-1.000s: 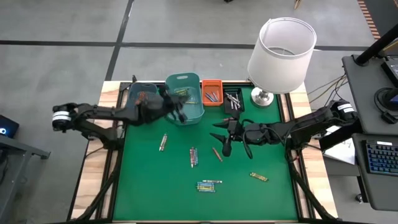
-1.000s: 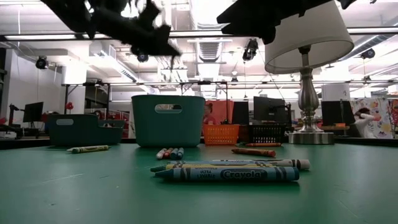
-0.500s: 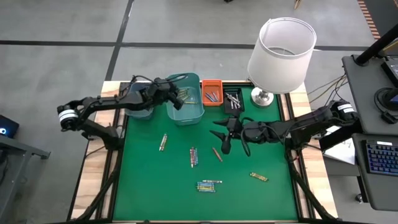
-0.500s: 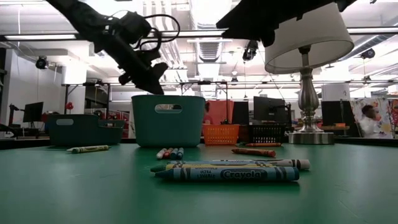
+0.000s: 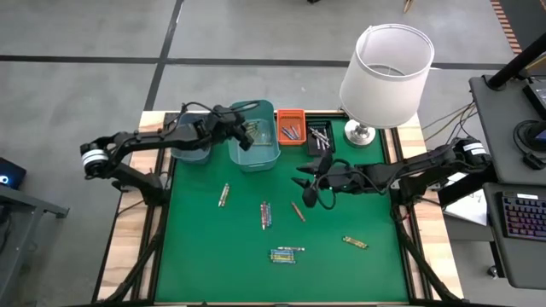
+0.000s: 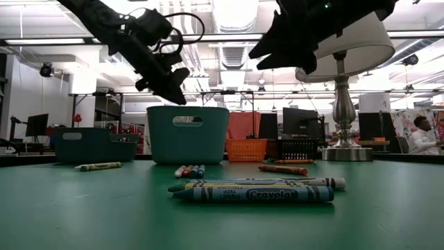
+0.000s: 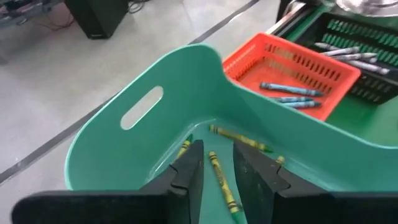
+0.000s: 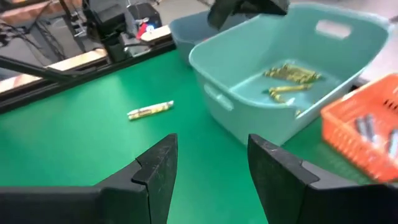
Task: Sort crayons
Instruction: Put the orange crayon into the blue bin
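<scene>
While it hangs above the large teal bin [image 5: 254,134], the left end effector [image 7: 216,163] shows its two dark fingers [image 7: 188,167] slightly parted with nothing between them; directly below the gap a yellow-green crayon [image 7: 222,184] lies on the bin's floor, and a few more yellow-green crayons [image 7: 239,137] lie just beyond its fingertips. Past that bin's far wall sits the orange basket [image 7: 292,65] with blue crayons [image 7: 289,91] in it, and farther still the black bin [image 7: 360,50] holding grey-white crayons [image 7: 348,55]. To the other side of the left end effector stands a darker teal bin [image 5: 193,136]. The right end effector [image 5: 312,187] hovers over the middle of the green desk [image 5: 205,247] with its fingers [image 8: 151,168] partly open and empty. Just beside it on the desk lies an orange-red crayon [image 5: 298,211]; a little farther off is a small bundle of crayons [image 5: 265,214], then a lone yellow-green crayon [image 5: 224,194] toward the left arm's side. Farther from the right end effector, near the desk's front, lie a cluster of blue and grey-white crayons [image 5: 285,254] and another yellow-green crayon [image 5: 355,243]. Behind it, at the desk's back corner, stands a lamp [image 5: 386,72] with a white shade.
</scene>
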`<state>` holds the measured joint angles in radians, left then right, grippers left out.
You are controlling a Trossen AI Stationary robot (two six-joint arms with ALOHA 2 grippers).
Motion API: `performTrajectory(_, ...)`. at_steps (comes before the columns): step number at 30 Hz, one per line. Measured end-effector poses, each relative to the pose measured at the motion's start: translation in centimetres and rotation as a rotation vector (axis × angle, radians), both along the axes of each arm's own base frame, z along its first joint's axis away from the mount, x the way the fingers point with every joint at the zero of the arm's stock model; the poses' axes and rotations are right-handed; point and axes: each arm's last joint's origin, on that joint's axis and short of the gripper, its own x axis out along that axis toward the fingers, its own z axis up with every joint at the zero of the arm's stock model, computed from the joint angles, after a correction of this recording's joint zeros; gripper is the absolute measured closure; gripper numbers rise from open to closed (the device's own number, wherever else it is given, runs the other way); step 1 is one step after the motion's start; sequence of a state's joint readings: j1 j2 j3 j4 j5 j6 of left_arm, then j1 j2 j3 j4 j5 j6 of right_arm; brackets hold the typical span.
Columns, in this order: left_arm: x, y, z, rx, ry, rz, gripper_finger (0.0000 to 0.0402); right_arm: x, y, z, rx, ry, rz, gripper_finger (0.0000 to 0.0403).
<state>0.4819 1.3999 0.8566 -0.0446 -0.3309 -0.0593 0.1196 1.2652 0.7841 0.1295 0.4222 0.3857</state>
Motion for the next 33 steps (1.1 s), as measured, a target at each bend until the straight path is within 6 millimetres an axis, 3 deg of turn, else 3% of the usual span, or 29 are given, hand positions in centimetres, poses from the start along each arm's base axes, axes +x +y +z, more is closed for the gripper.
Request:
performTrajectory(13,1.4,-4.8,1.9,0.036,-0.090,-0.169,0.0330,-0.1,0.3,-0.4,0.209,-0.010,0.013,0.0218)
performTrajectory(20,1.5,-7.9,3.3,0.060,-0.154,-0.266,0.0330,0.3,0.5,-1.6,0.311,0.042,0.037,0.0218)
performTrajectory(26,0.5,-11.0,4.3,0.117,-0.196,-0.263,0.0330,1.1,0.9,-3.2,0.407,0.282,-0.003,0.0218)
performTrajectory(33,-0.5,-14.7,5.2,0.148,-0.315,-0.337,0.0330,2.9,1.5,-3.9,0.397,0.607,-0.103,0.0218)
